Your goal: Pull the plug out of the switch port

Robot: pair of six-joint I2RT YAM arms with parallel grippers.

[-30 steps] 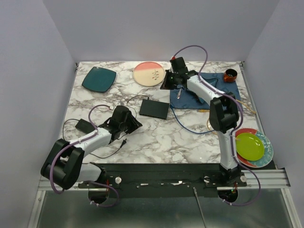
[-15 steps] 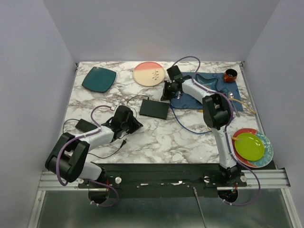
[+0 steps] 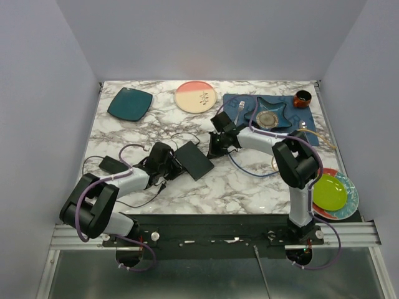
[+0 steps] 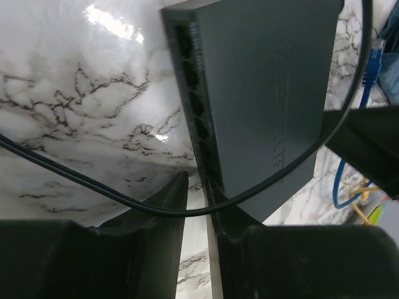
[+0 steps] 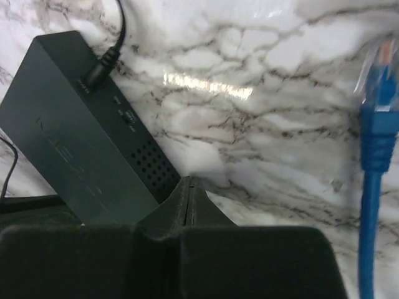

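My right pincer [image 5: 189,182] pressed together, empty, beside switch [image 5: 75,143] | left pincer [image 4: 198,184] barely parted | blue plug [image 5: 381,93] lies free | risk: black cord [image 4: 124,202] across left fingers [image 4: 153,215] snags, drags switch

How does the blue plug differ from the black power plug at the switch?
The blue plug lies loose on the marble table, off the switch; the black power plug is seated in the switch's side. The blue plug is blocky, pale-tipped; the black power plug a round barrel. Both end cables.
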